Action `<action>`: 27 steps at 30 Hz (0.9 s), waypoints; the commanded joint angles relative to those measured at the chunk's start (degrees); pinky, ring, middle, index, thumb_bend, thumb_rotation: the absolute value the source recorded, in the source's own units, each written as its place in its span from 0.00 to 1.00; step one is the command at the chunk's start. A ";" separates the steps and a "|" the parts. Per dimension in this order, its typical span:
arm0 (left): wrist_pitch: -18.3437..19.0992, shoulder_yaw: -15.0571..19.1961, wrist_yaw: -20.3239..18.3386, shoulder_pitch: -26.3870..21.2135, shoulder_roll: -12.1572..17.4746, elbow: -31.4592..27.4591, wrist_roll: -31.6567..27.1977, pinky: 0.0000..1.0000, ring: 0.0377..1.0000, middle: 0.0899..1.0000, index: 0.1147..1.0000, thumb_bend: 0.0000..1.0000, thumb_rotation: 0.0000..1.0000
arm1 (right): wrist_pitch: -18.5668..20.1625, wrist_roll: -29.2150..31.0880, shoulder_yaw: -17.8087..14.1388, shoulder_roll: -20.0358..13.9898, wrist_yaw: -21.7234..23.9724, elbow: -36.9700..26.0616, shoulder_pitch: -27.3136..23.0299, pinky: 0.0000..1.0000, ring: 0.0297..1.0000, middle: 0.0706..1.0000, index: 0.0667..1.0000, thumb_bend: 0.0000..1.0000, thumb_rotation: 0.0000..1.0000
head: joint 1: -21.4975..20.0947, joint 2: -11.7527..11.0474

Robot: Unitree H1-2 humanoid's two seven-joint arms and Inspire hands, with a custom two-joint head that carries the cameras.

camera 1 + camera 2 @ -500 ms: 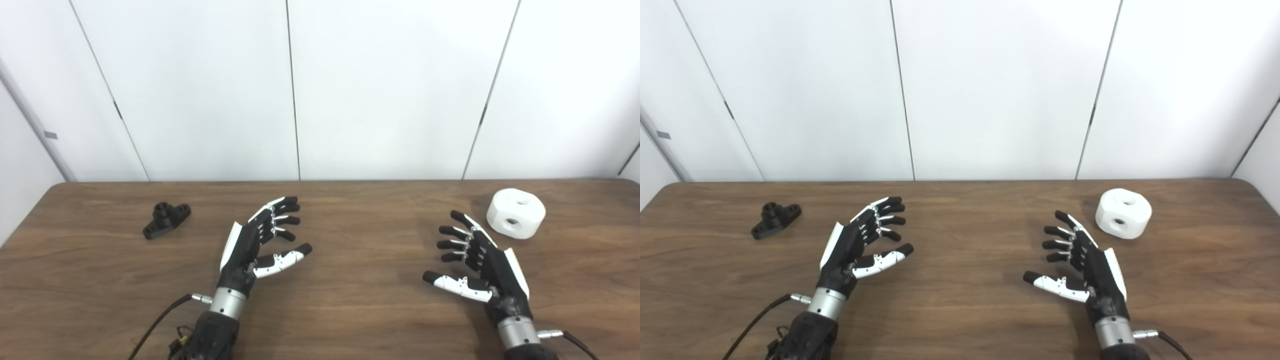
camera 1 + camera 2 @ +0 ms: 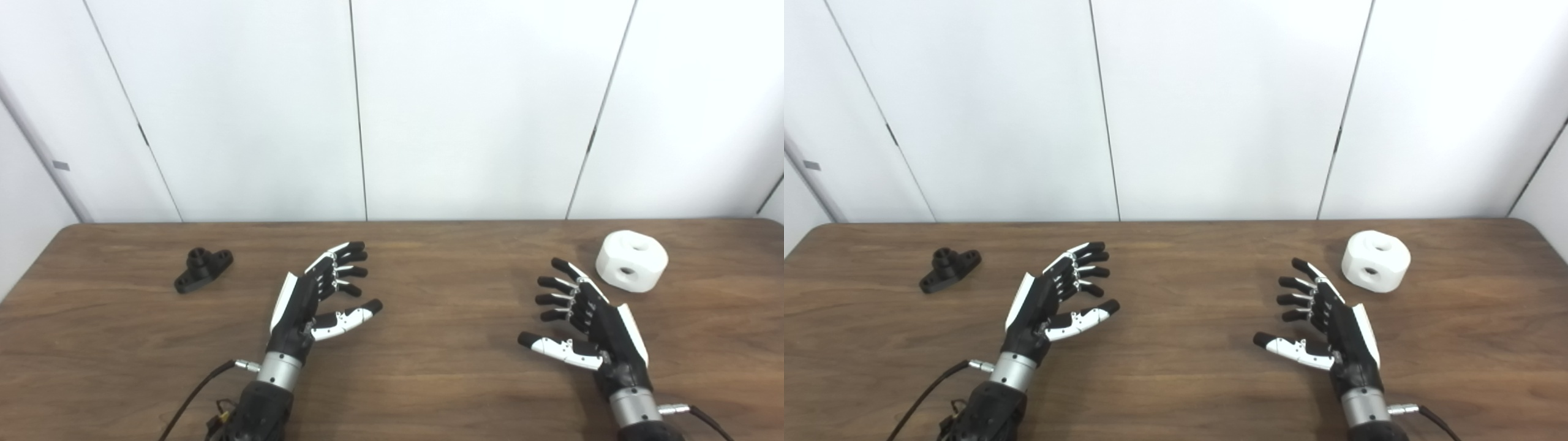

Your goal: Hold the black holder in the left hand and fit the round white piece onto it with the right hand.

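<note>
The black holder (image 2: 204, 269) lies on the wooden table (image 2: 429, 380) at the far left, a small flanged piece with a raised collar. The round white piece (image 2: 632, 261) with holes in its top and side sits at the far right. My left hand (image 2: 318, 297) is open and empty over the table's middle left, well to the right of the holder. My right hand (image 2: 585, 318) is open and empty, just left of and nearer than the white piece. Neither hand touches anything.
White wall panels (image 2: 367, 110) stand behind the table's far edge. A black cable (image 2: 190, 398) runs from my left wrist at the bottom, and another cable (image 2: 704, 416) from my right wrist.
</note>
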 commanded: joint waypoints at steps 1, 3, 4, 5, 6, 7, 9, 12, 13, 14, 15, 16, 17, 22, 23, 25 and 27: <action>-0.43 -0.13 0.36 2.79 0.02 1.96 0.24 0.56 0.70 0.77 0.77 0.64 0.00 | -1.45 0.39 -0.23 -0.55 0.04 -2.21 -1.27 0.57 0.67 0.74 0.85 0.76 0.00 | 3.08 -0.06; -0.50 -0.58 0.79 2.60 -0.38 2.13 1.22 0.56 0.70 0.77 0.77 0.64 0.00 | -1.71 1.32 -0.70 -1.09 0.47 -1.77 -1.42 0.56 0.67 0.74 0.85 0.76 0.00 | 8.91 -0.22; -0.36 -0.80 0.93 2.55 -0.55 2.06 1.63 0.57 0.70 0.78 0.77 0.63 0.00 | -2.09 1.63 -0.88 -1.38 0.64 -1.45 -1.49 0.56 0.66 0.74 0.85 0.76 0.00 | 8.91 -0.22; -0.28 -1.02 1.08 2.46 -0.87 2.13 1.95 0.57 0.70 0.78 0.77 0.63 0.00 | -2.39 2.30 -1.15 -1.81 1.05 -1.17 -1.54 0.56 0.66 0.74 0.85 0.76 0.00 | 11.60 -0.44; -0.10 -1.20 1.22 2.34 -1.25 2.21 2.18 0.57 0.70 0.78 0.77 0.63 0.00 | -2.52 2.88 -1.42 -2.28 1.44 -1.02 -1.56 0.57 0.67 0.75 0.85 0.76 0.01 | 14.04 -0.55; 0.01 -1.31 1.28 2.19 -1.69 2.43 2.20 0.57 0.71 0.78 0.77 0.64 0.00 | -2.86 3.19 -1.68 -2.77 1.68 -0.77 -1.58 0.58 0.67 0.75 0.85 0.76 0.02 | 15.17 -0.59; 0.36 -1.44 1.26 1.89 -2.63 2.81 2.02 0.56 0.71 0.78 0.77 0.64 0.00 | -2.90 3.61 -2.18 -3.61 1.86 -0.56 -1.59 0.59 0.68 0.75 0.85 0.76 0.04 | 18.56 -0.65; 0.42 -1.68 1.58 1.48 -3.47 3.35 2.56 0.54 0.71 0.79 0.77 0.62 0.00 | -0.17 4.05 -2.60 -3.92 1.80 -2.03 -1.28 0.59 0.68 0.75 0.85 0.76 0.05 | 19.86 -0.71; 0.33 -1.76 1.70 1.36 -3.59 3.52 2.84 0.54 0.71 0.80 0.78 0.61 0.00 | 0.96 4.14 -2.67 -3.90 1.76 -2.68 -1.17 0.61 0.69 0.76 0.86 0.75 0.06 | 19.92 -0.77; 0.16 -1.86 1.79 1.23 -3.66 3.76 3.11 0.53 0.71 0.80 0.78 0.61 0.00 | 1.92 4.42 -2.77 -3.88 1.86 -3.36 -1.04 0.62 0.69 0.76 0.86 0.75 0.06 | 20.04 -0.72; 0.05 -1.91 1.86 1.16 -3.69 3.92 3.36 0.54 0.71 0.80 0.77 0.61 0.00 | 2.34 4.76 -2.84 -3.92 2.04 -3.71 -0.95 0.63 0.70 0.77 0.87 0.73 0.02 | 20.06 -0.82; -0.01 -1.94 1.90 1.13 -3.73 4.00 3.53 0.54 0.71 0.79 0.77 0.61 0.00 | 2.56 5.01 -2.89 -3.99 2.19 -3.89 -0.89 0.63 0.70 0.77 0.87 0.72 0.01 | 20.14 -0.82; -0.05 -1.92 1.95 1.08 -3.83 4.08 3.58 0.54 0.71 0.79 0.77 0.61 0.00 | 2.51 5.36 -2.94 -4.13 2.44 -3.89 -0.86 0.63 0.70 0.78 0.87 0.71 0.01 | 20.49 -0.92; 0.21 -1.79 2.05 0.94 -4.23 4.33 3.58 0.53 0.71 0.79 0.76 0.63 0.00 | 4.38 7.14 -3.45 -4.28 3.14 -4.61 -0.71 0.63 0.71 0.78 0.87 0.71 0.00 | 21.06 -1.04; 0.25 -1.82 2.10 0.93 -4.27 4.34 3.65 0.53 0.71 0.79 0.76 0.63 0.00 | 4.38 7.30 -3.49 -4.38 3.22 -4.56 -0.71 0.63 0.72 0.79 0.87 0.71 0.00 | 21.20 -1.05; 0.36 -1.95 2.20 0.87 -4.26 4.33 3.98 0.53 0.71 0.79 0.75 0.63 0.00 | 4.11 7.15 -3.49 -4.61 3.22 -4.38 -0.76 0.65 0.72 0.79 0.87 0.71 0.00 | 21.31 -0.97; 0.29 -1.97 2.24 0.80 -4.25 4.39 4.21 0.53 0.71 0.79 0.75 0.63 0.00 | 3.45 5.25 -3.32 -4.77 2.25 -4.15 -0.78 0.64 0.72 0.78 0.87 0.71 0.00 | 21.43 -0.91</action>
